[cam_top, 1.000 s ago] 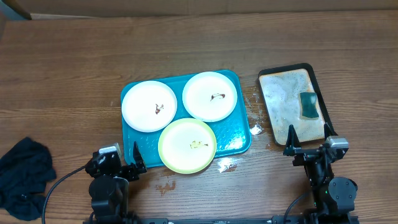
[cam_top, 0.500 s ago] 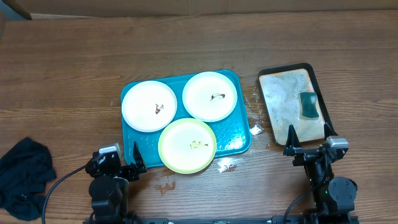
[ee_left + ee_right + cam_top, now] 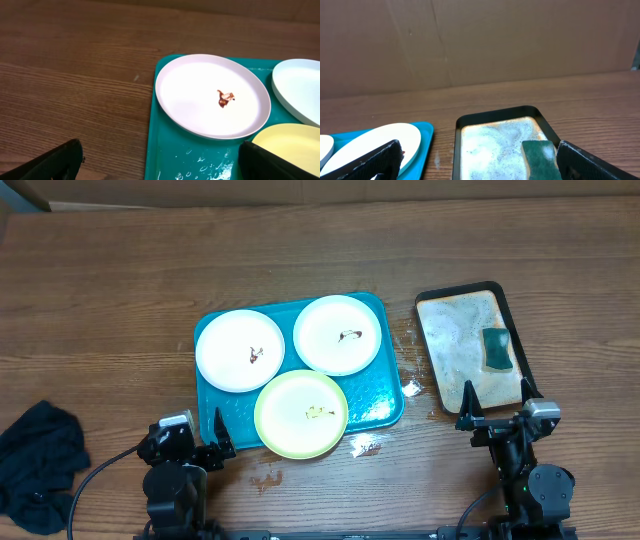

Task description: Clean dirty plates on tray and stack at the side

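Three plates lie on the turquoise tray (image 3: 388,398): a white one (image 3: 240,351) at the left with a brown smear, a white one (image 3: 338,333) at the back right with a dark smear, and a yellow-green one (image 3: 301,413) in front that overhangs the near rim. My left gripper (image 3: 192,436) is open near the table's front edge, just left of the yellow-green plate, with nothing in it. In the left wrist view the smeared white plate (image 3: 200,100) lies ahead of the open gripper (image 3: 160,165). My right gripper (image 3: 497,406) is open and empty in front of the soapy tray.
A black-rimmed tray (image 3: 512,310) of soapy foam holds a green sponge (image 3: 496,348) at the right. A dark cloth (image 3: 35,465) lies at the front left. Water drops (image 3: 365,445) wet the table by the turquoise tray. A cardboard wall (image 3: 470,40) stands behind.
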`<state>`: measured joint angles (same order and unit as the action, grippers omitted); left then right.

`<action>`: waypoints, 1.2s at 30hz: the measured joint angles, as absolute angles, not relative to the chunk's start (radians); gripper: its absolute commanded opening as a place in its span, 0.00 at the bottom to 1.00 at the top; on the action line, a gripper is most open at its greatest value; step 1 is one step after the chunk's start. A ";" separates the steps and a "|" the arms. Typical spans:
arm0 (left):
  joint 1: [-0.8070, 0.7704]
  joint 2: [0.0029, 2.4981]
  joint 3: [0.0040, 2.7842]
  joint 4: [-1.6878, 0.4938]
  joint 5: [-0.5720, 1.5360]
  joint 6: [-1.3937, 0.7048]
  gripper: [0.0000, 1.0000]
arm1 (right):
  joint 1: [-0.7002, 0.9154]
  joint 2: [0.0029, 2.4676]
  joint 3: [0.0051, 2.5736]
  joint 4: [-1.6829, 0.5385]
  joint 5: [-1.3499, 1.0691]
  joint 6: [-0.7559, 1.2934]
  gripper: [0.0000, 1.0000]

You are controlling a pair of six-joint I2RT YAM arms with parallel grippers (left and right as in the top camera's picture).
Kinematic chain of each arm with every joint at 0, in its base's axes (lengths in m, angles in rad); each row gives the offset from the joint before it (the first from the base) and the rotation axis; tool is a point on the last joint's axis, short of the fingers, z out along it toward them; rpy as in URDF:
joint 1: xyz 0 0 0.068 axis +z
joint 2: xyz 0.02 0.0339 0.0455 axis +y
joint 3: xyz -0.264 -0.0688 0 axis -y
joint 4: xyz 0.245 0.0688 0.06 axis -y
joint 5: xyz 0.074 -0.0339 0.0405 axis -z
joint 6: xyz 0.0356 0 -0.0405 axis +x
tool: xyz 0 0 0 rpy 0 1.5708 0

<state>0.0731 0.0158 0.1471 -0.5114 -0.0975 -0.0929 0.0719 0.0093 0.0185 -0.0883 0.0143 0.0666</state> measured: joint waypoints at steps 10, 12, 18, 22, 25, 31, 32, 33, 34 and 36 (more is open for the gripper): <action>0.073 0.016 0.147 -0.511 -0.097 -0.093 1.00 | 0.072 0.012 0.019 -0.090 0.014 0.067 1.00; 0.073 0.016 0.147 -0.511 -0.097 -0.093 1.00 | 0.072 0.021 0.019 -0.090 0.014 0.067 1.00; 0.073 0.016 0.147 -0.511 -0.097 -0.093 1.00 | 0.072 0.081 0.020 -0.128 0.015 0.064 1.00; 0.073 0.016 0.147 -0.511 -0.097 -0.093 1.00 | 0.072 0.160 0.065 -0.154 0.014 0.059 1.00; 0.073 0.016 0.147 -0.511 -0.097 -0.093 1.00 | 0.072 0.248 0.145 -0.186 0.015 0.059 1.00; 0.073 0.016 0.147 -0.511 -0.097 -0.093 1.00 | 0.072 0.516 0.368 -0.283 0.015 0.056 1.00; 0.073 0.016 0.147 -0.511 -0.097 -0.093 1.00 | 0.072 0.574 0.417 -0.311 0.014 0.056 1.00; 0.073 0.016 0.147 -0.511 -0.097 -0.093 1.00 | 0.072 0.630 0.466 -0.340 0.011 0.056 1.00; 0.073 0.016 0.147 -0.512 -0.097 -0.093 1.00 | 0.072 0.668 0.500 -0.361 0.010 0.055 1.00; 0.073 0.016 0.147 -0.511 -0.097 -0.093 1.00 | 0.072 0.775 0.598 -0.427 0.004 0.056 1.00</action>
